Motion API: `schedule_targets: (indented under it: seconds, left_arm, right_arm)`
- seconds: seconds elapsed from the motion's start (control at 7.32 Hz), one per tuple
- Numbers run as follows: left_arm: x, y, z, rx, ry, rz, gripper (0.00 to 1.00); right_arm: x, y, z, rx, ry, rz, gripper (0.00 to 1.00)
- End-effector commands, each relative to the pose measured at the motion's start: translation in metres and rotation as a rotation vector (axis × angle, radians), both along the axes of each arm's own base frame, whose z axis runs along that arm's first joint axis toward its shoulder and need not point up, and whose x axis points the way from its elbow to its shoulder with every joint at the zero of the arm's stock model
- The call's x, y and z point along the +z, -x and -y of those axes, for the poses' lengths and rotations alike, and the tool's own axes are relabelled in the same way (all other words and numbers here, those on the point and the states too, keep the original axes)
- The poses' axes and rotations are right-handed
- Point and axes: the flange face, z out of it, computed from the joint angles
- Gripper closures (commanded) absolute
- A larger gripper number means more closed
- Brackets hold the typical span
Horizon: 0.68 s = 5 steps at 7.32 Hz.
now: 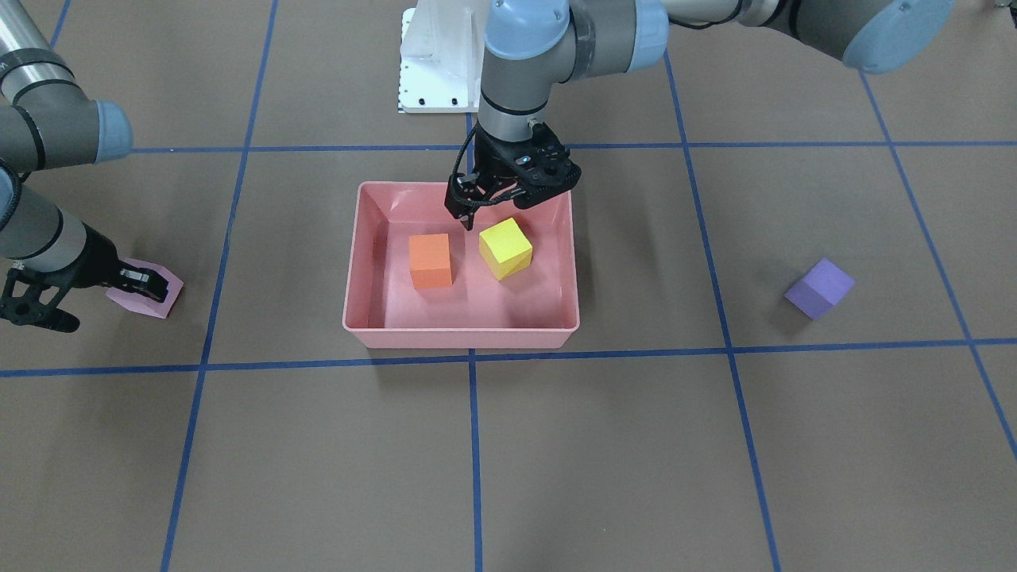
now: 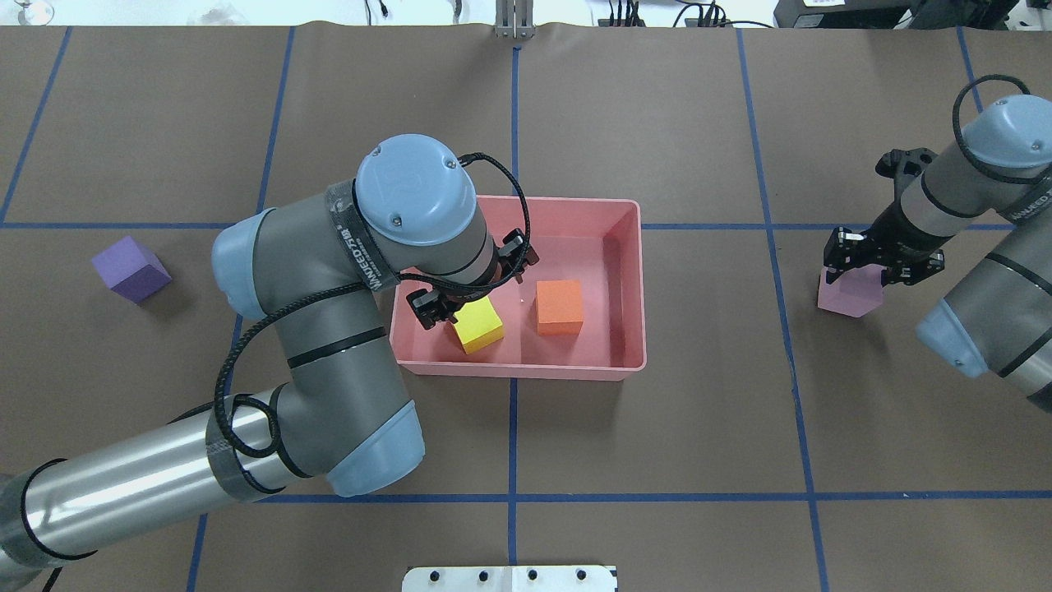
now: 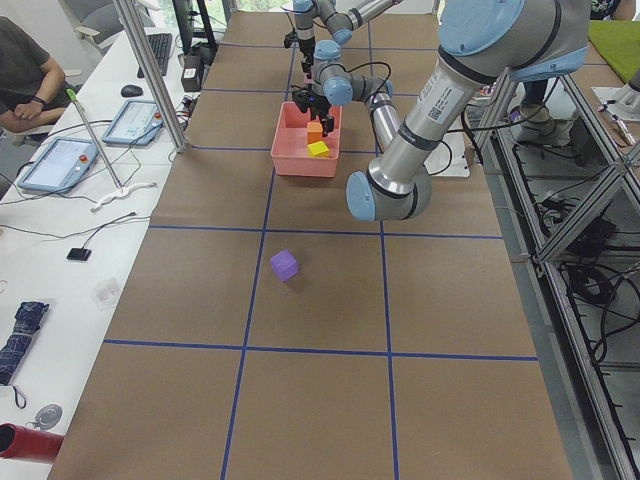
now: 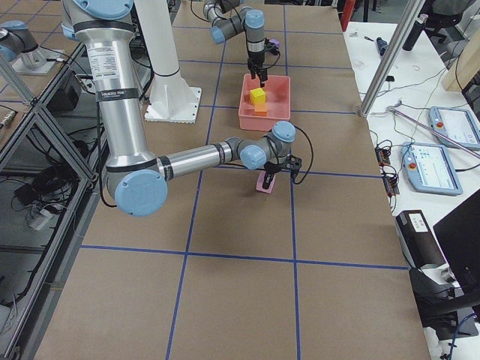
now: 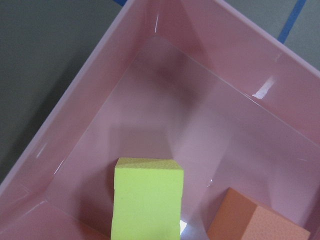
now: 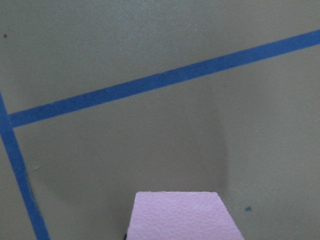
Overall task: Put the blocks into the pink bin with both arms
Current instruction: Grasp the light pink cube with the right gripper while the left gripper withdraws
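The pink bin (image 1: 461,338) sits mid-table and holds the orange block (image 1: 430,260) and the yellow block (image 1: 505,248). My left gripper (image 1: 486,216) is open and empty, hovering just above the yellow block (image 2: 478,324). The left wrist view shows the yellow block (image 5: 148,196) lying free on the bin floor (image 5: 225,45) next to the orange block (image 5: 255,220). My right gripper (image 2: 863,275) is shut on the light pink block (image 2: 851,293), low at the table. I cannot tell whether that block is lifted. The purple block (image 2: 131,268) lies alone on my far left.
Blue tape lines (image 2: 514,427) grid the brown table. The white pedestal base (image 1: 433,63) stands behind the bin on my side. The left arm's elbow (image 2: 329,345) hangs over the table beside the bin. Operators' desks with tablets (image 3: 60,160) run along the far side.
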Motion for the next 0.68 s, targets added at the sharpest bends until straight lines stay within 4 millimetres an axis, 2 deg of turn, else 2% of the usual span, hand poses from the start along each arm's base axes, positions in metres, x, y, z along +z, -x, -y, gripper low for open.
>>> schedule_targets:
  seconds: [0.0, 0.14, 0.27, 0.55]
  left_arm:
    - [0.020, 0.068, -0.027, 0.055, -0.118, -0.030, 0.00]
    - [0.058, 0.106, -0.034, 0.096, -0.188, 0.010, 0.00]
    - [0.089, 0.137, -0.026, 0.116, -0.238, 0.061, 0.00]
    - [0.145, 0.194, 0.004, 0.203, -0.297, 0.131, 0.00]
  right_arm:
    - [-0.061, -0.029, 0.008, 0.032, -0.027, 0.094, 1.00]
    - [-0.121, -0.027, 0.019, 0.037, -0.025, 0.106, 1.00]
    - [-0.194, -0.011, 0.035, 0.098, 0.027, 0.117, 1.00]
    - [-0.283, 0.064, 0.014, 0.178, 0.105, 0.154, 1.00]
